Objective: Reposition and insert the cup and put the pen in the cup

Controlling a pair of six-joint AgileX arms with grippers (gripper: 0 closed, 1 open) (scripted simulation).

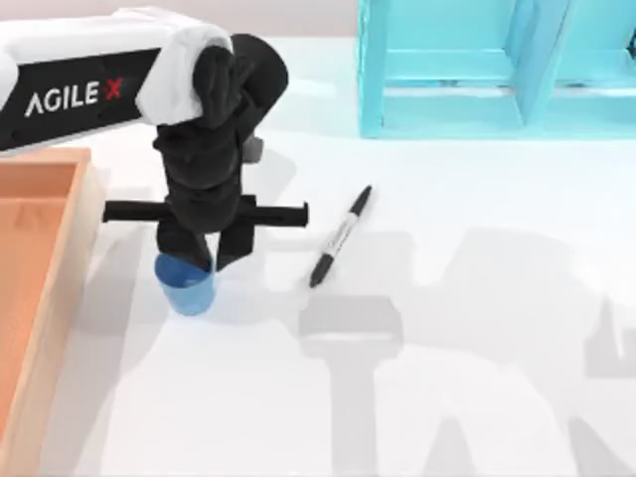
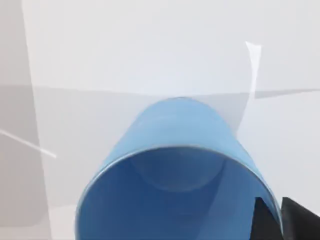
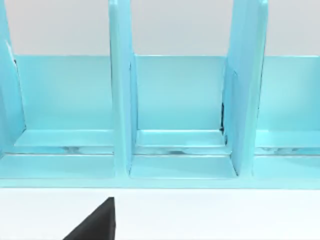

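left gripper [image 1: 202, 260] sits at about 9 o'clock of the table [image 1: 477, 328], fingers down over the blue cup [image 1: 187, 283]. one finger looks inside the rim and one outside, so it seems clamped on the cup wall, though the top view hides the contact under the wrist. in the left wrist view the cup [image 2: 175, 170] is seen mouth-on, hollow and bare inside, with a dark fingertip [image 2: 265, 220] at its rim. the cup stands just beside the orange wooden tray [image 1: 40, 298], which runs along the table's 9 o'clock edge.

pen [image 1: 340, 237] lies flat near the table's centre, at 3 o'clock of the cup and apart from it, slanted with one end toward 1 o'clock and the other toward 7 o'clock.

farther back, at about 1 o'clock, the teal divided rack [image 1: 467, 70] stands. the right wrist view faces the rack [image 3: 175, 115] and its upright compartments, with a dark piece of the right gripper at the frame edge; cannot tell its finger state.
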